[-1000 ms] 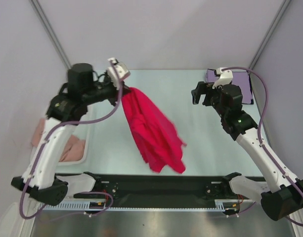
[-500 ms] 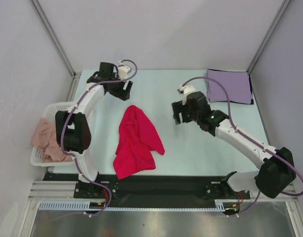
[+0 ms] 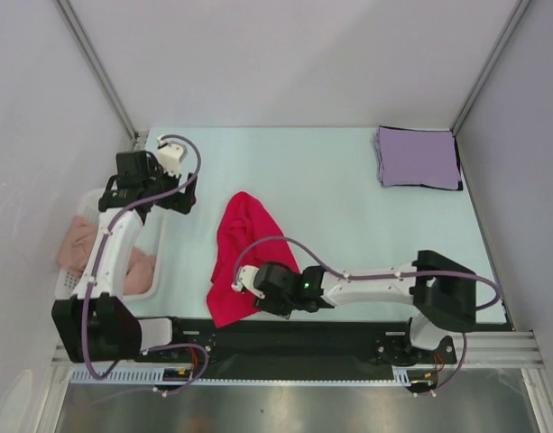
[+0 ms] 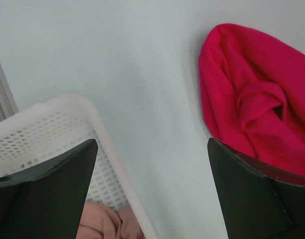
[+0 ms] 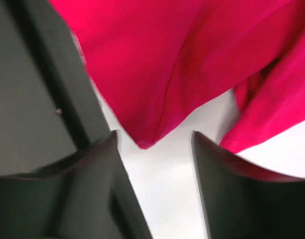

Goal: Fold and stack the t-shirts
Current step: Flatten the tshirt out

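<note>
A crimson-red t-shirt lies crumpled on the table, left of centre. A lavender t-shirt rests folded square at the back right. My right gripper is low at the red shirt's near edge. In the right wrist view its fingers stand partly apart over bare table. A pointed corner of the red shirt hangs just ahead of the right gripper's tips, and nothing is clamped. My left gripper hovers wide open and empty above the basket's rim, with the red shirt to its right.
A white mesh basket holding pink cloth stands at the left edge; its rim crosses the left wrist view. The black base rail runs along the near edge, close behind the right gripper.
The left gripper opened and let the red shirt fall onto the table, then drew back left over the basket. The right arm swept from back right to the shirt's near edge, jaws narrowing.
</note>
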Robot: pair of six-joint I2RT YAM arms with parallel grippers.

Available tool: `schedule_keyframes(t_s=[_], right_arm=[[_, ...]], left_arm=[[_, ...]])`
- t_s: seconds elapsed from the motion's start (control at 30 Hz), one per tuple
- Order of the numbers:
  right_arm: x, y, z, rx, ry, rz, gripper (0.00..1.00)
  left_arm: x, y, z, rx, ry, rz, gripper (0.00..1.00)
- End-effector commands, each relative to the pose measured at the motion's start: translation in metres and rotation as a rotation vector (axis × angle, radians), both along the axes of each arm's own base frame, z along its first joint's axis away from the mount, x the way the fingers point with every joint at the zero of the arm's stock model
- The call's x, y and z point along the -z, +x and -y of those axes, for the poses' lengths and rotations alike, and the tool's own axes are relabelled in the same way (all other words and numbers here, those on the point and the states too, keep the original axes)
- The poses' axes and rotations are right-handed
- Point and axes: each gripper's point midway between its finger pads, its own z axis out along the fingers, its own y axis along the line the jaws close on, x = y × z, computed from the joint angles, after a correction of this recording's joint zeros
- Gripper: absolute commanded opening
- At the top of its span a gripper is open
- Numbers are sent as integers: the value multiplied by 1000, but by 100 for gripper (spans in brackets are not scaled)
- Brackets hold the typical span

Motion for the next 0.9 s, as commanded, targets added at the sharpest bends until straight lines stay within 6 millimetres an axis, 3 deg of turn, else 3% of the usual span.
schedule_keyframes(t_s=[0.0,0.07,0.1,0.17,0.23,0.33,0.37,0.4,0.43,0.47,0.5,0.57,0.6,0.67,0.7,0.77,0.8,0.83,0.87], right_arm=[[-11,28,-17,85,-15,131,49],[-7,37,-16,120,-48,160,27],[-15,42,-20,137,-34,181,0],[-30,44,-25,145,-2,196,0],[-58,44,-35,139,59,191,0],[-119,55,-35,197,215,201,0],[-134,85,-17,299,251,204,0],[-155,96,-5,364,331,163,0],[-164,116,14,448,373,129,0],[-160,150,47,571,387,110,0],[-165,162,64,631,424,88,0],[-154,184,93,716,409,100,0],[-149,210,124,817,403,120,0],[-145,238,149,925,437,96,0],[-152,260,172,996,480,87,0],[-140,291,194,1103,510,46,0],[-150,307,204,1139,544,60,0],[-144,326,234,1229,544,71,2],[-127,341,247,1294,534,39,14]], left_arm=[[-6,-21,2,37,28,42,98],[-12,-32,5,44,16,56,99],[-11,-37,6,48,13,44,99],[-13,-40,6,48,11,37,99],[-12,-43,5,44,12,23,99],[-17,-43,3,44,17,27,99],[-20,-41,3,42,18,36,99],[-21,-40,3,43,20,40,99],[-24,-38,3,43,19,47,99],[-26,-36,4,47,19,54,99],[-25,-34,4,48,16,54,98],[-24,-35,14,97,-21,43,97],[-21,-37,19,122,-39,28,94],[-16,-37,32,171,-74,5,89],[-14,-37,35,180,-78,0,86],[-8,-34,47,209,-75,-22,81],[-7,-31,47,209,-69,-27,81],[-5,-32,59,242,-62,-36,81],[0,-31,70,270,-48,-53,80]])
